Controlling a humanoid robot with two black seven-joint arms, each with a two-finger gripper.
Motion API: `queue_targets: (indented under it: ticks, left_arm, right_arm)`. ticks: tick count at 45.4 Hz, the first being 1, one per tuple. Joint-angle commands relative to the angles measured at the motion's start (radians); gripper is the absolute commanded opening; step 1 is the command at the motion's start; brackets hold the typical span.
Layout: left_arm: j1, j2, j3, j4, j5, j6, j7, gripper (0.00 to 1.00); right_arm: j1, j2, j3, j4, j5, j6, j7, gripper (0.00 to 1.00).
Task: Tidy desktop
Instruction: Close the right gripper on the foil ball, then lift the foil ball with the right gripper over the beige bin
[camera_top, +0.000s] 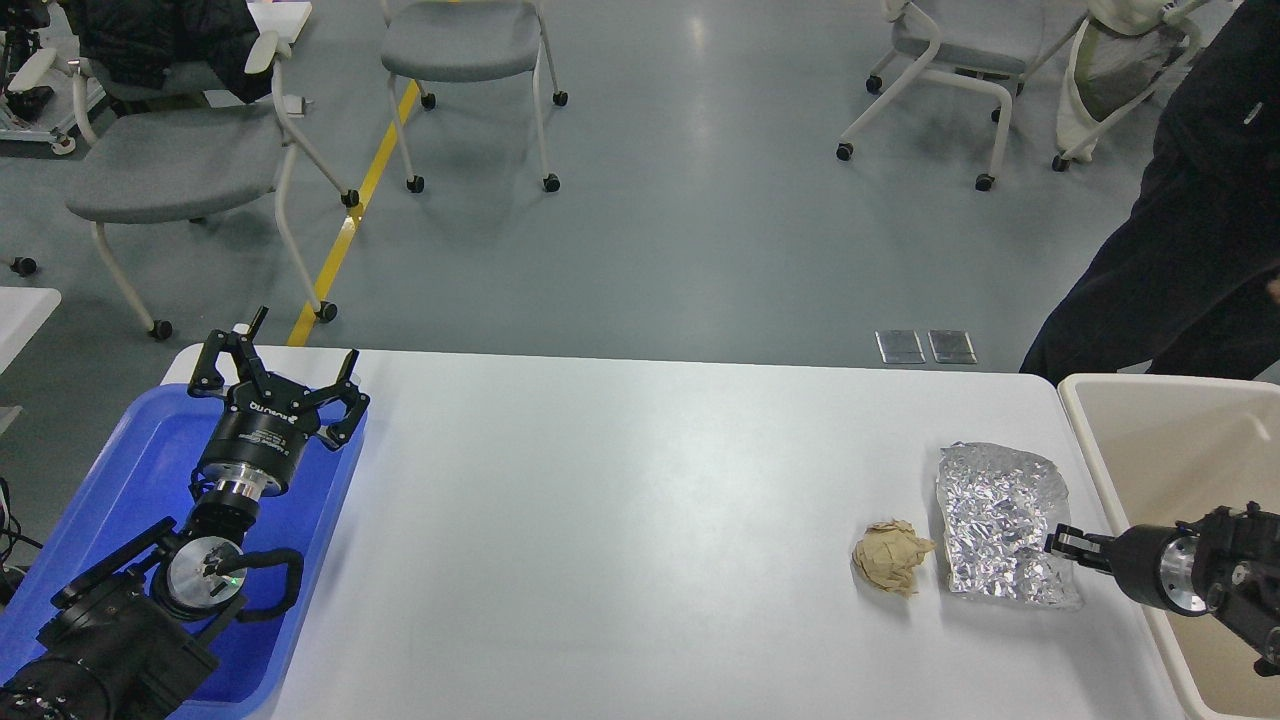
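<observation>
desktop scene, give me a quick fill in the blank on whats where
1. The left gripper hovers open above the ____ tray.
2. The crumpled brown paper lies on the desktop just ____ of the foil sheet.
3. The right gripper reaches the foil's ____ edge.

Missing words: blue; left; right

Both arms are matte black with round, silver-faced metal joints near the wrists. The left pincer (297, 375) has two dark, linked fingers on a black cylindrical body with small white lettering, too fine to read, and a black cable loops beside its wrist. The right pincer (1062, 543) looks slimmer, with short black fingertips, though it's partly cut off.
</observation>
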Motion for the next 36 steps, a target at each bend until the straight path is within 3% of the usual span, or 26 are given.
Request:
queue_targets:
  ticks: [1, 16, 25, 36]
  left_arm:
    - [0.0, 0.0, 0.0, 0.0, 0.0, 0.0, 0.0, 1.0]
    - [0.0, 0.0, 0.0, 0.0, 0.0, 0.0, 0.0, 1.0]
    - [0.0, 0.0, 0.0, 0.0, 0.0, 0.0, 0.0, 1.0]
    - [0.0, 0.0, 0.0, 0.0, 0.0, 0.0, 0.0, 1.0]
  right_arm:
    - [0.001, 0.004, 0.0, 0.003, 0.069, 0.002, 0.004, 0.0]
    - [0.025, -0.053, 0.005, 0.007, 0.167, 0.043, 0.053, 0.0]
    - [0.062, -0.12, 0.011, 0.017, 0.307, 0.2, 0.074, 0.0]
    - [0.151, -0.264, 0.011, 0.033, 0.324, 0.378, 0.109, 0.0]
